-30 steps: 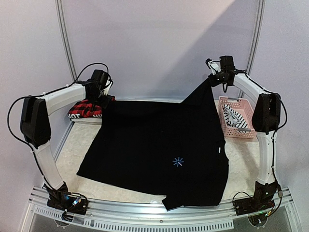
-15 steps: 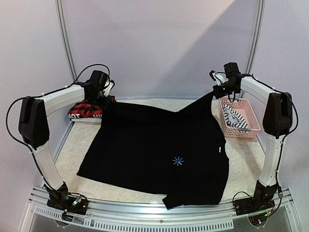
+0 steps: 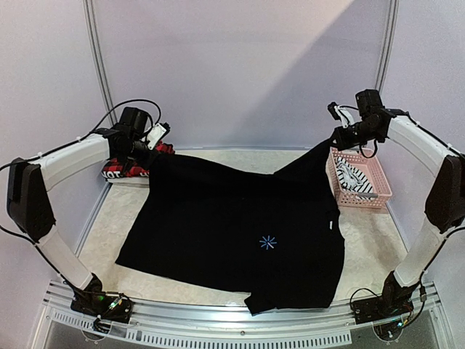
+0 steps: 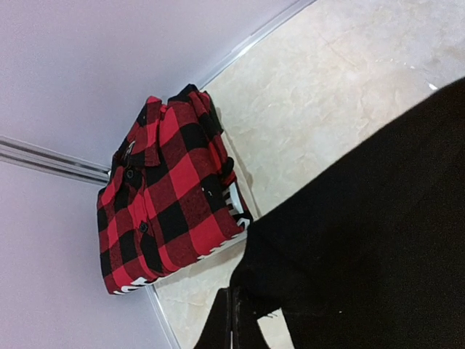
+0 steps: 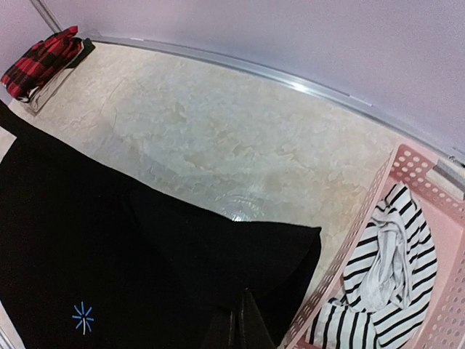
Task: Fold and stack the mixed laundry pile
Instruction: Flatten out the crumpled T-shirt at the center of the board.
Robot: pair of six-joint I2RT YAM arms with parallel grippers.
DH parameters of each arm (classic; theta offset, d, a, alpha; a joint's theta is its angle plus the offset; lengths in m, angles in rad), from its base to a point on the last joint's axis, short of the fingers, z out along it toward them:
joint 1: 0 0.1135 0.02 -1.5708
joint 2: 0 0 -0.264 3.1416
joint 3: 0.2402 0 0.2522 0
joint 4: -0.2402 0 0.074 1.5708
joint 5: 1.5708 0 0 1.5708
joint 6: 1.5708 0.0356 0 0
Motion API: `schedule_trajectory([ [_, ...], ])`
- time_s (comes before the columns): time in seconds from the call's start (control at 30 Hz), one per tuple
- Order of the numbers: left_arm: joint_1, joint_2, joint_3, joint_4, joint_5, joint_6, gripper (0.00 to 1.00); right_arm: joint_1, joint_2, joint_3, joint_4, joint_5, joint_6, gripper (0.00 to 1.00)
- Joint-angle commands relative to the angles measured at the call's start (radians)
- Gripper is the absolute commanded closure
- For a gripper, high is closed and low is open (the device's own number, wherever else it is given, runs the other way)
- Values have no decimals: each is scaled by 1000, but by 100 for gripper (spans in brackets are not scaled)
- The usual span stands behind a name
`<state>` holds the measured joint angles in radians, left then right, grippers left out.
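Right wrist: T-shirt in end effector

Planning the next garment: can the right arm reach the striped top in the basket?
Probably not yet: the right gripper is shut on the black T-shirt. The striped top lies uncovered in the basket close beside it.

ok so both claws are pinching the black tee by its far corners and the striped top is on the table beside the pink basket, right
One thing is off: the striped top lies inside the pink basket, not beside it, as the right wrist view shows. The rest stands: the left claw and right claw each pinch a far corner of the black tee.
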<state>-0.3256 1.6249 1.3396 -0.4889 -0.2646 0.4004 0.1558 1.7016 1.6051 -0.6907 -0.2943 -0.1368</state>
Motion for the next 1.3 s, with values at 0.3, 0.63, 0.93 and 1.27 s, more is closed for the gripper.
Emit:
schedule_trajectory([
  [0.3,19,141,-21,192,-251,224,100,1,-55,-144,-110,-129,96,100],
  [0.63,-16,43,-58,178,-187,86,100,-23,-114,-56,-92,-104,74,100],
  [0.93,-119,-318,69,-19,-13,-232,100,-137,-75,290,-75,-114,132,100],
  [1.27,-224,-402,373,-206,76,-302,100,-140,-198,510,-34,-21,172,100],
])
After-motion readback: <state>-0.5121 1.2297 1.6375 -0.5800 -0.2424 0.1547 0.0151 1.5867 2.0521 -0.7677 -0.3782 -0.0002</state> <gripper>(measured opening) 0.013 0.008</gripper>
